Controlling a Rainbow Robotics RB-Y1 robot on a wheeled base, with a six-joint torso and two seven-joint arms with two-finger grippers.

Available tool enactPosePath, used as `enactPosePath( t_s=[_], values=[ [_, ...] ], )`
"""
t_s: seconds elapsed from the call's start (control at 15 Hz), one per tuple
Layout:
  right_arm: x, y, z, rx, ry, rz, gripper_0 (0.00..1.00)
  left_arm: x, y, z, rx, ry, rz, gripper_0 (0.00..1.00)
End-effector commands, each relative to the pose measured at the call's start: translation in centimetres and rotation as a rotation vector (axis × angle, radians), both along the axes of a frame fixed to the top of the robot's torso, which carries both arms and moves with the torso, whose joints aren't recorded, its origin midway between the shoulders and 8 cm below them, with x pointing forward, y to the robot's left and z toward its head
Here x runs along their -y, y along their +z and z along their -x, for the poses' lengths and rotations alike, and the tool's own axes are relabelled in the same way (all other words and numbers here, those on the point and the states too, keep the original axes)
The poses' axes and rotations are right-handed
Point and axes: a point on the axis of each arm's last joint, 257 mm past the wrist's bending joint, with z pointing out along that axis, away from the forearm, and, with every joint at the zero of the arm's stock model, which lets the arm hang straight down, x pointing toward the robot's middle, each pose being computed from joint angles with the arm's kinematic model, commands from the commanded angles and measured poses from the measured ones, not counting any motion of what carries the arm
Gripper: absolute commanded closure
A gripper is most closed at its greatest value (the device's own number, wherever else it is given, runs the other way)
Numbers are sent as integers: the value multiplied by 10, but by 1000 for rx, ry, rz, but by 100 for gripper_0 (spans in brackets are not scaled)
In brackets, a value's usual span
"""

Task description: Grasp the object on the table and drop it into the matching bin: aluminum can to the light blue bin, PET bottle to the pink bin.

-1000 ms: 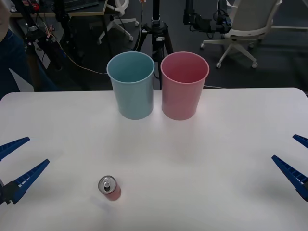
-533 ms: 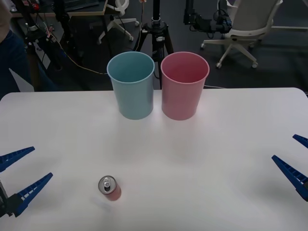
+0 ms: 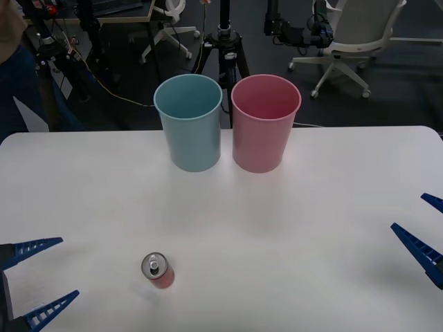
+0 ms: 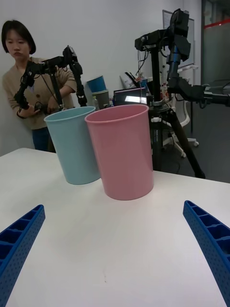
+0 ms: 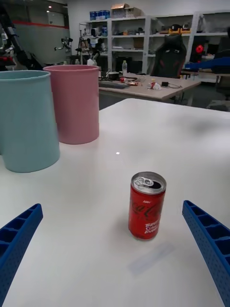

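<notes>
**Lining up the left gripper on the can**

The aluminum can (image 3: 158, 270) stands upright on the table (image 3: 291, 228), near and left, well apart from the light blue bin (image 3: 189, 123) and pink bin (image 3: 265, 124) at the far side. The left gripper (image 3: 41, 280), fingers spread wide, sits just left of it. Advance level so the can centres between the fingers, then close mid-body. The right gripper (image 3: 423, 232) waits open at the right edge.
</notes>
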Motion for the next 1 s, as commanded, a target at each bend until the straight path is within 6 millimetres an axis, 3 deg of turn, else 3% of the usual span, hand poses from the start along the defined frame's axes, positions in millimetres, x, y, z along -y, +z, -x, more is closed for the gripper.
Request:
enactPosePath(
  t_s=[0.07,0.53,1.0],
  values=[
    [0,0,0,0,0,0,0,8,-13,1,23,-35,-37,0],
    [0,0,0,0,0,0,0,24,-50,-13,51,-82,-69,0],
    [0,0,0,0,0,0,0,50,-68,-26,100,-60,-76,0]
  ],
)
